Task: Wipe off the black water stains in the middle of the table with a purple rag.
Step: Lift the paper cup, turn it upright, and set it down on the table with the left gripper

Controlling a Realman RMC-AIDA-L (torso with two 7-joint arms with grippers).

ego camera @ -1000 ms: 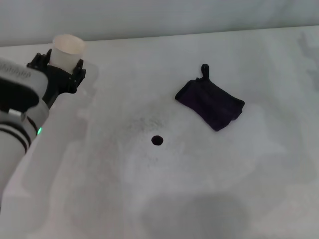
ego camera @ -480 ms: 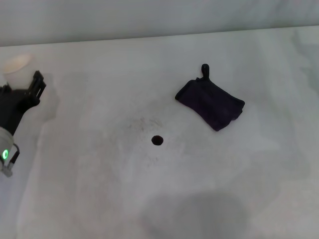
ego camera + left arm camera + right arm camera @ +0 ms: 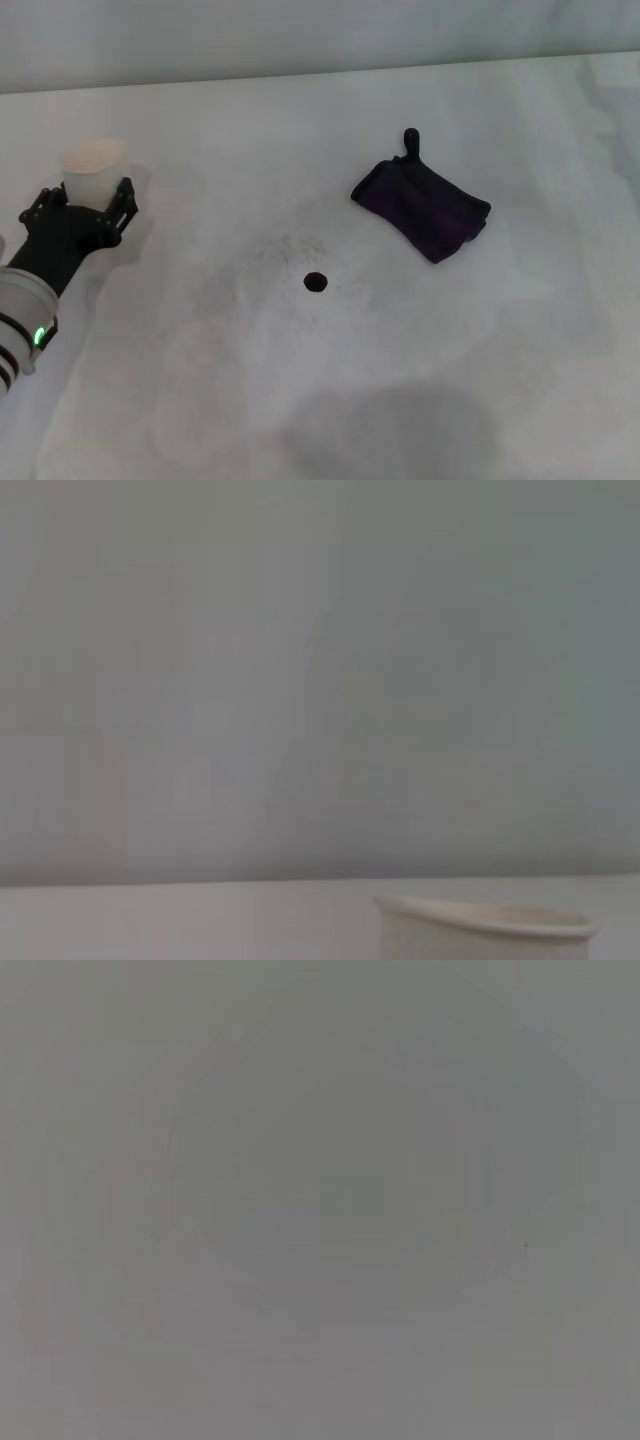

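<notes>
Head view: left gripper [image 3: 88, 205] at table's left side, black fingers closed round a white paper cup [image 3: 94, 170], cup upright, rim above the fingers. Change vs. 0.5 s ago: gripper + cup were at the extreme left edge, half out of frame; now they sit further in and nearer the robot. 1 s ago they were higher up, toward the far side, w/ the arm filling the left corner. So the arm has been carrying the cup about the left side, away from centre; whether the cup's base touches the table [image 3: 330, 400] can't be told from here. Purple rag [image 3: 422, 208]: folded, lying flat right of centre toward the far side, loop tab at its far corner, untouched, same spot in all three head frames. Black water stains [image 3: 316, 282]: one small round dot, mid-table, well apart from the rag, unchanged; faint grey smudge just beyond it. Right gripper: not in view. Left wrist view: plain grey wall, strip of table, cup rim [image 3: 490, 918] at the frame edge; own fingers not shown. Right wrist view: uniform grey, nothing identifiable, prob. facing a blank surface. Judgement: wiping not yet begun; cup handling looks like a prelim. step, and the rag still needs picking up before the dot can be wiped.
</notes>
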